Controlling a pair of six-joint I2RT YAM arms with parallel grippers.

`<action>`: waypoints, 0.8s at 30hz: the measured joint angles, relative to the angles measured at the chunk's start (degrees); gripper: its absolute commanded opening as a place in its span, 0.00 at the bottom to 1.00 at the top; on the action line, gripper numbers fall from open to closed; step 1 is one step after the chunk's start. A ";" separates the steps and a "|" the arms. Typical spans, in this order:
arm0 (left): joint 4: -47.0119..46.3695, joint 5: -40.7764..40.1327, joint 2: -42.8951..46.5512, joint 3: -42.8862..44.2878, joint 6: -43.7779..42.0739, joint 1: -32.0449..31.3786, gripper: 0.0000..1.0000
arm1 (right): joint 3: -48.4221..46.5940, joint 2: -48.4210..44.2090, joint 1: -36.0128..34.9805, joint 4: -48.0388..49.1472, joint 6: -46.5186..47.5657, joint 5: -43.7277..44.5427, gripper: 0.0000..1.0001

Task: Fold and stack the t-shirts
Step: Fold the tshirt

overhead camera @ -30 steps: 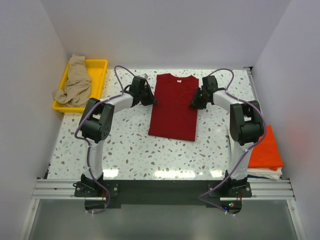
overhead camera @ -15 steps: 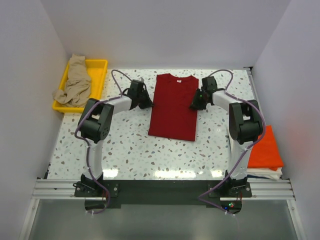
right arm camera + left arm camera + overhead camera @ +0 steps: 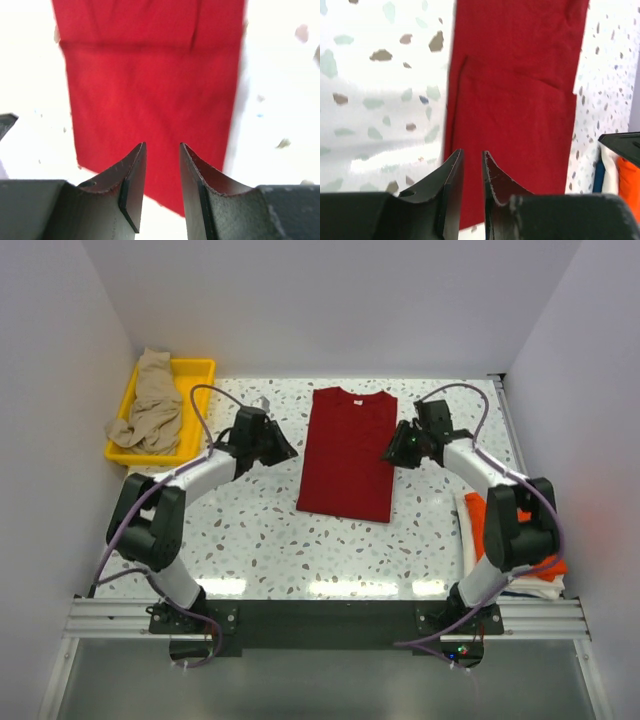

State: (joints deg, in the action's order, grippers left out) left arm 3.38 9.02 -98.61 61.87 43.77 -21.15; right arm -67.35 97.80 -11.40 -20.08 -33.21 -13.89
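The dark red t-shirt (image 3: pixel 345 452) lies flat mid-table, its sides folded in to a long rectangle, collar at the far end. My left gripper (image 3: pixel 288 451) hovers just off its left edge, jaws slightly apart and empty (image 3: pixel 471 152). My right gripper (image 3: pixel 389 453) hovers at its right edge, jaws apart and empty (image 3: pixel 162 145). The red shirt takes up the middle of both wrist views (image 3: pixel 515 100) (image 3: pixel 150 85). The tan-beige t-shirt (image 3: pixel 150 410) lies crumpled in the tray. The orange t-shirt (image 3: pixel 520 535) lies folded on the white t-shirt (image 3: pixel 535 588) at the right edge, partly hidden by my right arm.
The yellow plastic tray (image 3: pixel 200 365) stands at the far left corner. White walls close in the table on the left, back and right. The right arm's elbow hangs over the folded stack.
Both grippers have drawn a little away from the red shirt's sides. The left arm has swung out to the left, and the right arm's elbow has swung down over the orange shirt.
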 measured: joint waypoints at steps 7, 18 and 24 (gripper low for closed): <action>-2.56 0.66 8.68 -10.58 0.33 -4.87 0.26 | 15.41 -10.16 -7.67 5.11 -3.04 -1.95 0.36; -6.80 -0.85 7.32 -22.73 1.66 -8.24 0.25 | 29.14 -17.77 -9.16 6.47 -5.40 1.64 0.35; -8.55 -0.96 7.52 -23.54 1.70 -8.26 0.25 | 31.26 -19.76 -9.16 6.32 -5.38 3.96 0.35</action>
State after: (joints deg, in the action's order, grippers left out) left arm -5.17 8.05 -91.09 38.33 45.47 -29.41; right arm -36.10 78.04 -20.56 -13.76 -38.59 -9.93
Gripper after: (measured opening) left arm 0.246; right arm 0.352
